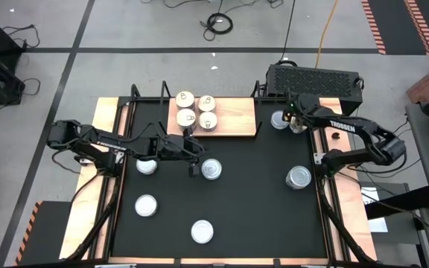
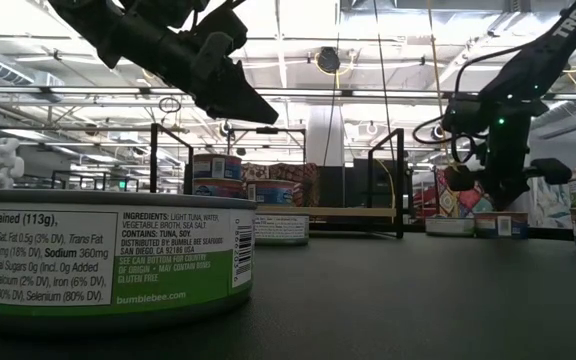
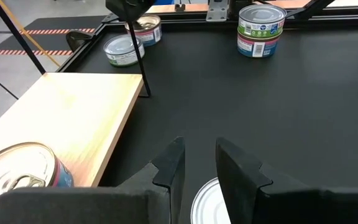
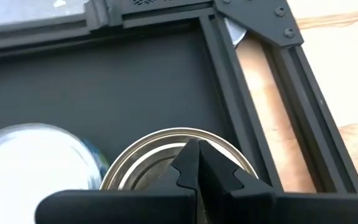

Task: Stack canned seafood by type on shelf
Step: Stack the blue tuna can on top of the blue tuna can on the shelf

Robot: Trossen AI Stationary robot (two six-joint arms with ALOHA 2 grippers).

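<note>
The shelf [image 1: 233, 115], a light wooden board, lies at the table's far middle and carries several white-topped tins [image 1: 196, 110]. My left gripper [image 3: 199, 163] hangs open above the table, just left of a silvery-topped tin [image 1: 211, 169], with nothing between its fingers. My right gripper [image 4: 197, 163] is shut and points steeply down over a gold-rimmed tin [image 4: 166, 149] at the far right. A silvery-topped tin [image 4: 36, 163] stands beside it. More tins stand loose on the black table [image 1: 252, 208]. My right gripper has its shut fingertips [image 4: 188, 158] over the top of the gold-rimmed tin, coming from above at a slant. The fingers hide the spot beneath them, so I cannot tell whether they touch the tin. The tin stands flat on the table.
Loose tins stand at the left [image 1: 147, 165], near left [image 1: 146, 205] and near middle [image 1: 202, 231]. A stack of two tins [image 3: 261, 28] stands at the right. Black metal rods [image 3: 138, 59] rise at the shelf's ends. A black box [image 1: 315, 78] sits beyond the far edge.
</note>
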